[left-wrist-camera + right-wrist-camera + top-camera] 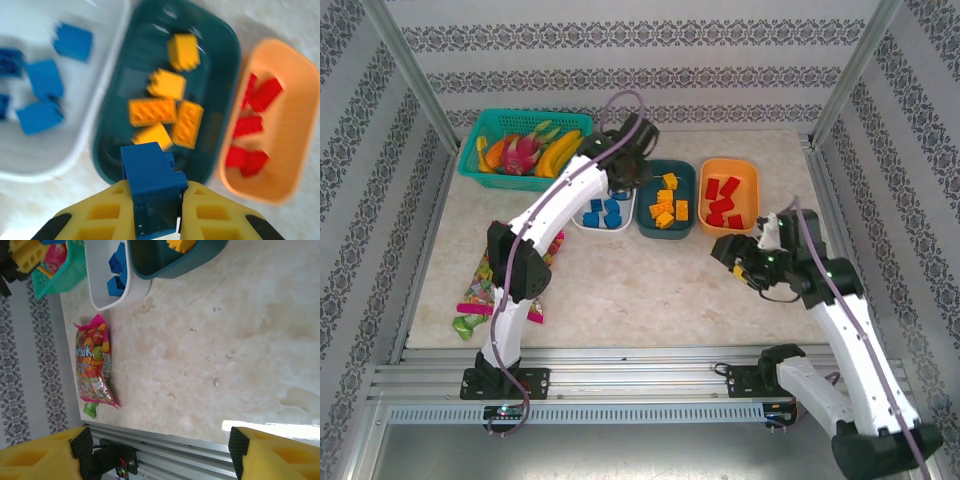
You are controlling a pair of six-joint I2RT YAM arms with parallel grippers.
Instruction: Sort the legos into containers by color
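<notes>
Three dishes stand in a row at the back of the table. The white dish [625, 224] holds blue legos [603, 212], the dark teal dish [648, 208] yellow-orange legos [668, 200], and the orange dish [751, 190] red legos [723, 203]. My left gripper [157, 194] is shut on a blue lego [150, 172], hanging over the teal dish's [220, 65] left rim beside the white dish [60, 160]. My right gripper [160, 452] is open and empty, high over bare table in front of the orange dish [295, 125].
A teal mesh basket of fruit [515, 140] stands at the back left. A colourful candy bag [480, 290] lies at the left by the left arm. An aluminium rail [640, 375] runs along the near edge, and frame posts flank the table.
</notes>
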